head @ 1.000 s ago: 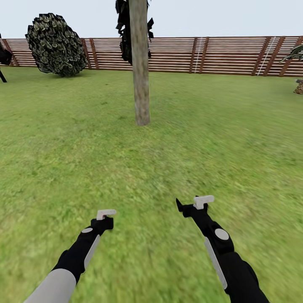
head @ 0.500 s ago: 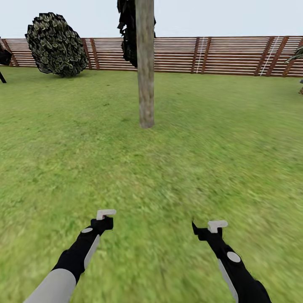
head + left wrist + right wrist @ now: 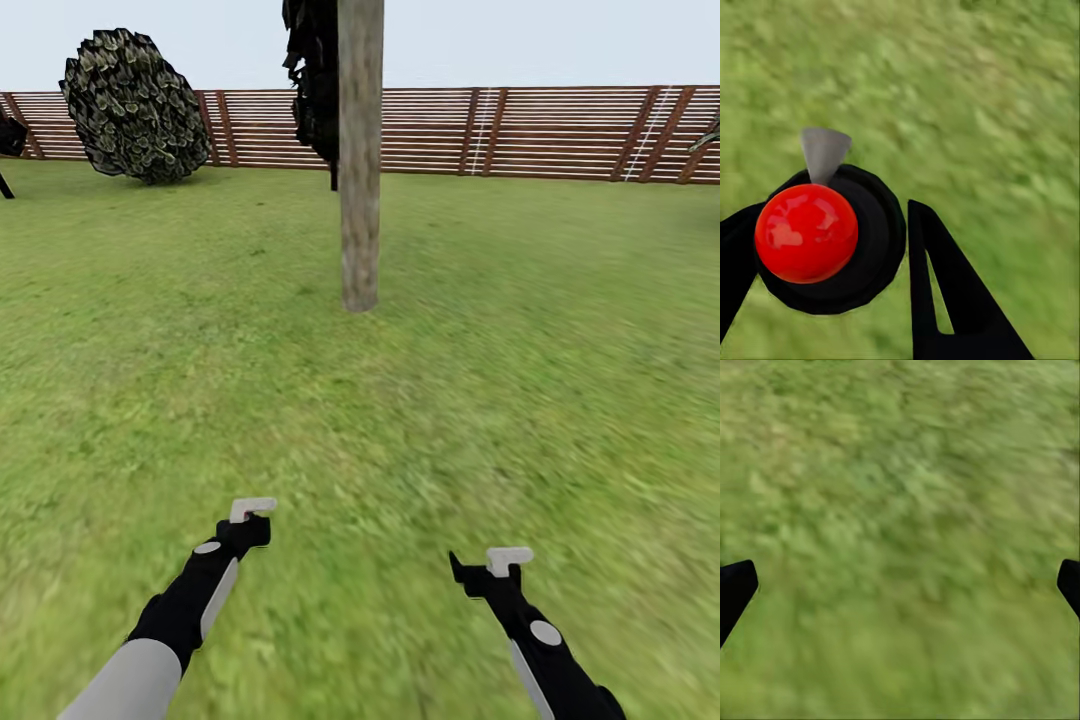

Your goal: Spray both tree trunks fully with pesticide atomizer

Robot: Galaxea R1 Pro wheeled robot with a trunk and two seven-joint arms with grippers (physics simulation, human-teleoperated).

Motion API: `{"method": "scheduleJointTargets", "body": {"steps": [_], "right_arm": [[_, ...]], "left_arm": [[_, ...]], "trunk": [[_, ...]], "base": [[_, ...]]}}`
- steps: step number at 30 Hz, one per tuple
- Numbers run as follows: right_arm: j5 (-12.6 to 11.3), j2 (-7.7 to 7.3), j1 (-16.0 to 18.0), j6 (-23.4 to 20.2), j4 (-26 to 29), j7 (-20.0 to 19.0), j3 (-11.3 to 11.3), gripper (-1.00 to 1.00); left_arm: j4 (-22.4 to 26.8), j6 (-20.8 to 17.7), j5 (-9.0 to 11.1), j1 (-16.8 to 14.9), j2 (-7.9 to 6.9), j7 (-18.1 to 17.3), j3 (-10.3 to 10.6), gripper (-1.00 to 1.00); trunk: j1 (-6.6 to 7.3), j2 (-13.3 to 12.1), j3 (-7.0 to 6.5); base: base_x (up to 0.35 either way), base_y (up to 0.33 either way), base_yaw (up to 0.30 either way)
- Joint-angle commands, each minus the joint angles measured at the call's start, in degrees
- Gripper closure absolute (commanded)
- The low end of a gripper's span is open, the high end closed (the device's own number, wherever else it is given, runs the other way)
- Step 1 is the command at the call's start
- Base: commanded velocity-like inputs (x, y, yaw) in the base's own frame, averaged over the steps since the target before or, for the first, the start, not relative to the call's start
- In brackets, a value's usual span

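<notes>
Outdoors on the lawn [image 3: 150, 350]: left pincer [image 3: 832, 247] is clamped on the pesticide atomizer [image 3: 807, 232], red top and grey nozzle seen end-on between its black fingers [image 3: 945, 292], held low at near left over the grass. Right pincer [image 3: 900, 585] at near right hangs over bare grass, fingers spread wide apart, holding nothing. Tree trunk [image 3: 359, 180] stands far ahead, centre. Round bush [image 3: 133, 105] far left, slatted fence [image 3: 540, 132] behind.

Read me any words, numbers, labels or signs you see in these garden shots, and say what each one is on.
None can be read. The atomizer in the left gripper shows its red top and no lettering; the tree trunk, fence and grass bear no writing.
</notes>
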State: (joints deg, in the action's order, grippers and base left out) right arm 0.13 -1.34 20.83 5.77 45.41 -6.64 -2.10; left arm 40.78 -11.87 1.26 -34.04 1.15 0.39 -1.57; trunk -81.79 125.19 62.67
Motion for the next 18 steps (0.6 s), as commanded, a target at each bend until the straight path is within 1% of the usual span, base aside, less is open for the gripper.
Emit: {"method": "scheduleJointTargets", "body": {"steps": [1,4,7,8,9,12,15,18], "right_arm": [[0.05,0.07,0.00,-0.04,0.06,0.23,0.13,-1.00],[0.00,0.79,0.00,-0.12,0.96,2.53,0.92,-1.00],[-0.03,2.17,0.00,-0.25,5.46,6.63,2.01,-1.00],[-0.04,2.76,0.00,-0.36,7.83,7.95,2.94,-1.00],[-0.04,2.90,0.00,-0.39,8.45,8.23,3.30,-1.00],[0.02,3.45,0.00,-0.56,11.14,9.31,7.23,-1.00],[0.10,3.51,0.00,-0.58,11.36,9.46,9.00,-1.00],[0.17,3.53,0.00,-0.63,11.38,9.53,9.62,-1.00]], "left_arm": [[0.00,0.00,-0.04,-0.01,0.21,0.01,-0.01,1.00],[0.00,0.04,-0.19,-0.02,0.84,0.04,0.00,1.00],[0.00,0.07,-0.27,0.00,1.06,0.05,0.00,1.00],[0.00,0.08,-0.28,-0.01,1.09,0.05,0.00,1.00],[0.00,0.08,-0.28,-0.01,1.10,0.05,-0.01,1.00],[0.00,0.09,-0.31,-0.02,1.13,0.05,-0.01,1.00],[0.00,0.09,-0.31,-0.03,1.13,0.05,0.04,1.00],[0.00,0.09,-0.31,-0.02,1.19,0.05,0.06,1.00]], "trunk": [[0.00,0.00,0.00],[0.00,0.00,0.00],[0.00,0.00,0.00],[0.00,0.00,0.00],[0.00,0.00,0.00],[0.00,0.00,0.00],[0.00,0.00,0.00],[0.00,0.00,0.00]], "base": [[0.280,0.231,0.000],[0.280,0.231,0.000],[0.280,0.231,0.000],[0.280,0.231,0.000],[0.280,0.231,0.000],[0.280,0.231,0.000],[0.280,0.230,0.000],[0.280,0.231,0.000]]}}
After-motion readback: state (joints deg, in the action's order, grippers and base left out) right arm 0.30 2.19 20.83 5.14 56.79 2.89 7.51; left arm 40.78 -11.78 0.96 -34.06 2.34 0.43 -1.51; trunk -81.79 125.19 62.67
